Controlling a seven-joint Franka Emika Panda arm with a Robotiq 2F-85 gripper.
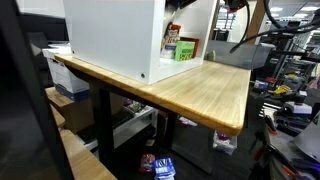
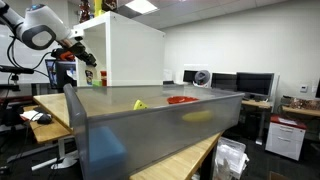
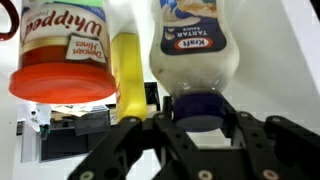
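In the wrist view a Kraft tartar sauce bottle [image 3: 195, 45] stands cap up, and my gripper [image 3: 203, 108] is shut on its blue cap [image 3: 203, 104], one black finger on each side. Near its left side is a yellow bottle [image 3: 130, 75], and further left a Whipped frosting tub [image 3: 62, 50] with a red lid. In both exterior views my gripper [image 2: 88, 68] reaches into the open side of the white cabinet [image 1: 110, 35], where the groceries [image 1: 183, 47] stand on a shelf. The fingers are hard to make out there.
The cabinet [image 2: 130, 55] stands on a wooden table [image 1: 215, 90]. A translucent grey bin [image 2: 150, 135] fills the foreground in an exterior view, with a red thing [image 2: 182, 100] and a yellow thing [image 2: 139, 104] inside it. Monitors and office clutter surround the table.
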